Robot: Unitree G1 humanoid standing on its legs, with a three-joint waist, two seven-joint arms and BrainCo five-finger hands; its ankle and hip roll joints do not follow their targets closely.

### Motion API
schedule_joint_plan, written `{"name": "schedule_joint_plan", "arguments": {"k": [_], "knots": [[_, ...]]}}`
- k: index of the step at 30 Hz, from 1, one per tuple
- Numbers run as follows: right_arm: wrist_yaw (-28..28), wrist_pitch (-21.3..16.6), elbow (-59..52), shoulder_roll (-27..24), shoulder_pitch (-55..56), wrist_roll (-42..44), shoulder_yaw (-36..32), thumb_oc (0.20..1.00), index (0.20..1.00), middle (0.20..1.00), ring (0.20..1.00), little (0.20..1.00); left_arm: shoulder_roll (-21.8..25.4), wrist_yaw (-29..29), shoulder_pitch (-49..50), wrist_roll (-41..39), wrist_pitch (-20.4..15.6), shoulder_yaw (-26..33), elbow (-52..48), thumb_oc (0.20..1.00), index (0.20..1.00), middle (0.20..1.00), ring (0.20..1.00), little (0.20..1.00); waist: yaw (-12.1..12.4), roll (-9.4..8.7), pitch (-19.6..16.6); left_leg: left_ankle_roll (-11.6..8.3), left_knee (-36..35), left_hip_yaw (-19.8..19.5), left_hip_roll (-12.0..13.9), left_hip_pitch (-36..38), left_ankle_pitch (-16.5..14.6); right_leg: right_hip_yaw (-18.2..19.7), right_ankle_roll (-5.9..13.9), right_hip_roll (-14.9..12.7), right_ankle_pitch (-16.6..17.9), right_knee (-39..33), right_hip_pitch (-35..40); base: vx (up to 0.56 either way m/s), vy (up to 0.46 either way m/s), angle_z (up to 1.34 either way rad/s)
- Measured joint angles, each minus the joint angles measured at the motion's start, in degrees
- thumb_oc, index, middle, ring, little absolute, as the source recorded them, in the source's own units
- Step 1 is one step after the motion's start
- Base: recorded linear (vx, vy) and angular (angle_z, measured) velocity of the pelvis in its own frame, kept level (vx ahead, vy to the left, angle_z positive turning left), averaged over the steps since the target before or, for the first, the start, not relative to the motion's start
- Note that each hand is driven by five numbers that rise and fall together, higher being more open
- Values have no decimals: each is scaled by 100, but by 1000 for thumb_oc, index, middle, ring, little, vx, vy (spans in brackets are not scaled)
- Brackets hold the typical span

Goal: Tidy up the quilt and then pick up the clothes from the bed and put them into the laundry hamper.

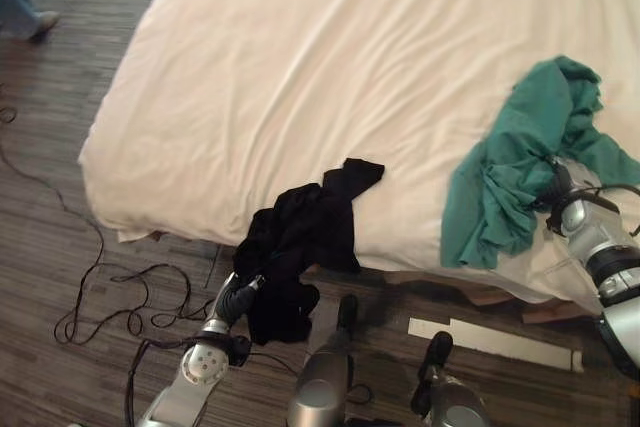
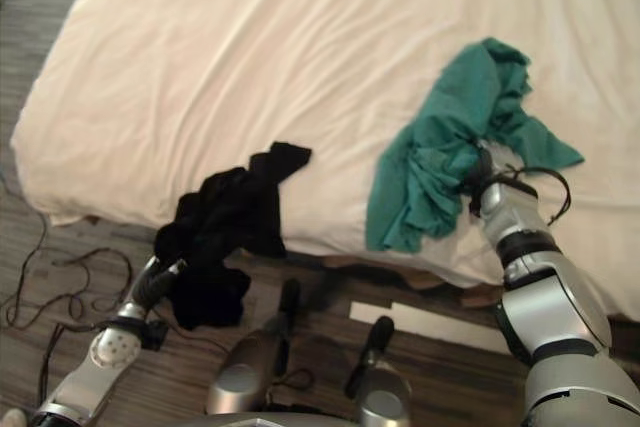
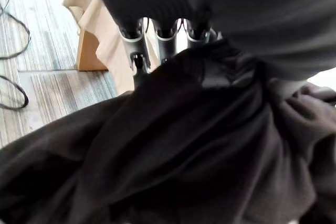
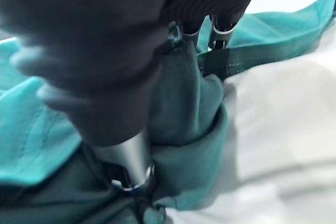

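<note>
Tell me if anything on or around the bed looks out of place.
The black garment is half off the bed's near edge, drooping to the floor in the left hand. A white strip lies loose on the floor beside the bed.

There are no words, numbers or signs to read here. The black clothes (image 1: pixel 300 237) in the left robot hand (image 1: pixel 240 297) have no label that shows, and the green clothes (image 2: pixel 440 157) in the right robot hand (image 2: pixel 483 179) have none either. The white quilt (image 1: pixel 300 77) under them is plain.
</note>
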Motion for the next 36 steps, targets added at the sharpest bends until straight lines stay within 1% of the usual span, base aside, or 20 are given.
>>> {"name": "schedule_joint_plan", "arguments": {"k": [3,6,10,12,14,21,23,24,25,26,27,28,29,30,31,32,33,34,35,36], "knots": [[35,-68,-1061,38,1038,503,-698,200,200,200,200,200,-30,-227,-55,-80,27,-68,-16,200,200,200,200,200,-7,-92,-144,2,5,131,-1,-32,1,29,-17,-33,-31,2,-2,44,86,10],[288,-464,-2748,568,2974,1141,-1511,200,200,200,200,200,-158,-431,44,82,118,-9,340,200,200,200,200,200,-161,-318,-371,6,15,393,24,147,7,111,22,-87,-100,126,52,54,90,-10],[1127,-664,-2863,1438,4811,2008,-1796,200,200,200,200,200,-301,-604,308,237,419,210,1209,200,200,200,200,200,-716,-738,-808,42,-7,538,8,386,-121,345,113,-112,-162,238,169,18,12,-15],[1423,-476,-2615,1634,5451,2239,-1805,200,200,200,200,200,-437,-615,247,231,453,306,1371,200,200,200,200,200,-871,-800,-844,113,11,491,9,408,-87,691,136,-72,-209,346,155,-3,-13,6],[1662,-337,-2177,1805,6103,2498,-1820,200,200,200,200,200,-602,-615,231,133,459,584,1462,200,200,200,200,200,-1112,-813,-854,223,19,377,47,346,-51,1989,114,179,-588,511,-20,15,-58,17],[1638,-43,-2025,1882,6169,2688,-1109,200,200,200,200,200,-1221,-266,366,-331,430,1003,2131,200,200,200,200,200,-1078,-666,-914,86,-10,390,317,420,22,2073,73,506,-421,-47,339,-9,-87,-3],[1496,-30,-2182,1718,5559,2670,-544,200,200,200,200,200,-1741,-74,348,-680,347,1060,2233,200,200,200,200,200,-801,-426,-927,-39,-6,47,284,227,121,1792,29,590,-392,-15,373,-178,-11,88],[1451,-120,-2255,1658,5303,2672,-531,200,200,200,200,200,-1943,25,260,-789,342,867,2314,200,200,200,200,200,-664,-223,-990,-18,-3,-127,269,-2,111,1367,-30,597,-418,-10,417,-267,4,187],[1298,-152,-2387,1661,5229,2671,-499,200,200,200,200,200,-1966,42,159,-796,347,751,2302,200,200,200,200,200,-584,-193,-990,95,7,2,275,-148,-77,868,-122,525,-369,-17,461,-259,-4,229],[1242,-204,-2448,1707,5136,2674,-494,200,200,200,200,200,-1930,67,17,-832,339,695,2326,200,200,200,200,200,-618,-371,-954,44,77,312,263,-254,-213,527,-266,305,-440,-47,440,-167,-6,230],[1131,-202,-2551,1728,4750,2673,-458,200,200,200,200,200,-1888,149,-114,-970,363,687,2412,200,200,200,200,200,-467,-435,-957,133,417,1332,279,-460,-276,-166,-214,14,-367,-11,556,-69,-7,219],[1046,-258,-2619,1735,4632,2675,-526,200,200,200,200,200,-1864,215,-129,-1010,376,691,2404,200,200,200,200,200,-505,-479,-978,155,753,2066,426,-509,-308,-434,-224,-68,-348,-9,588,-1,-1,189],[997,-340,-2642,1718,4528,2676,-672,200,200,200,200,200,-1835,263,-111,-1011,373,687,2395,200,200,200,200,200,-494,-454,-998,157,820,2075,459,-430,-290,-364,-169,-99,-398,4,606,0,0,120],[949,-431,-2674,1676,4372,2676,-832,200,200,200,200,200,-1825,312,103,-1011,380,684,2345,200,200,200,200,200,-401,-158,-1125,331,690,1946,726,81,-163,-267,-10,6,-510,111,623,-168,154,72],[942,-452,-2655,1697,4364,2676,-899,200,200,200,200,200,-1776,314,159,-1010,396,679,2373,200,200,200,200,200,-432,-117,-1135,148,435,2012,733,271,109,-233,67,4,-544,153,647,-169,145,41],[862,-391,-2676,1816,4339,2669,-940,200,200,200,200,200,-1752,351,191,-1005,432,637,2333,200,200,200,200,200,-252,-157,-1080,430,380,1956,465,207,233,-241,189,-214,-497,256,793,-2,452,224],[485,-330,-3535,2033,5519,2616,-1599,200,200,200,200,200,-1804,427,-263,-961,461,361,2108,200,200,200,200,200,-613,-298,-670,604,1682,2980,259,-187,-111,-1305,307,-389,-448,197,1891,217,390,349],[364,-239,-3319,2156,5726,2574,-1622,200,200,200,200,200,-2102,478,-426,-926,316,641,2342,200,200,200,200,200,-729,-287,-784,1032,1895,3484,96,-401,-306,-1902,446,-332,-358,585,2073,219,414,404],[263,-114,-3097,2160,5810,2510,-1468,200,200,200,200,200,-2292,541,-411,-903,190,701,2555,200,200,200,200,200,-677,-230,-889,1323,1738,3583,-10,-485,-127,-2189,374,-284,-404,1108,2091,178,286,268],[143,-29,-2634,2184,5948,2389,-1083,200,200,200,200,200,-2240,675,-127,-887,267,544,2798,200,200,200,200,200,-322,265,-1409,1723,1329,3179,109,-397,-355,-2356,137,-290,-670,2336,1754,193,266,181]]}}
